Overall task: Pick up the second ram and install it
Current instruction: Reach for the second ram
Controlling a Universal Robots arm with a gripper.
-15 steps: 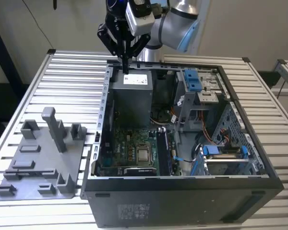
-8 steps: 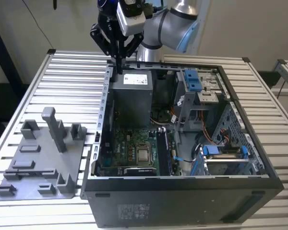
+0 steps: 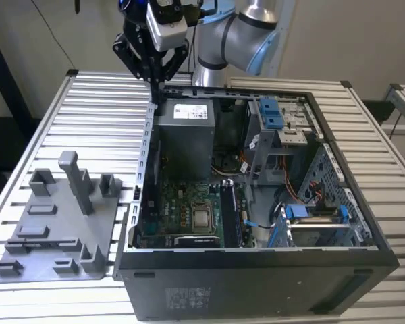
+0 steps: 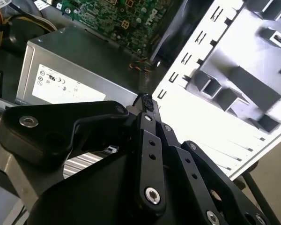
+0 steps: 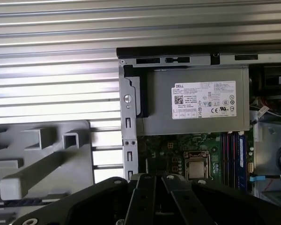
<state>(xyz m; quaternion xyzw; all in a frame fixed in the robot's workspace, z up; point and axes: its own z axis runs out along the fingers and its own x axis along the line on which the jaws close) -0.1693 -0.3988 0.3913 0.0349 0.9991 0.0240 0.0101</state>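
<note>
**My gripper [image 3: 155, 82] hangs shut over the back corner of the computer case [image 3: 256, 263].**
My fingers are pressed together and hold nothing. The memory stick [image 3: 231, 212] appears seated in the grey tray beside the case, well apart from me at 7 o'clock in the exterior view, long axis running 3 to 9.

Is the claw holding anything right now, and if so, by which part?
Nothing, as far as shows. The claw is shut above the computer case by the power supply, with nothing in its grip.
</note>
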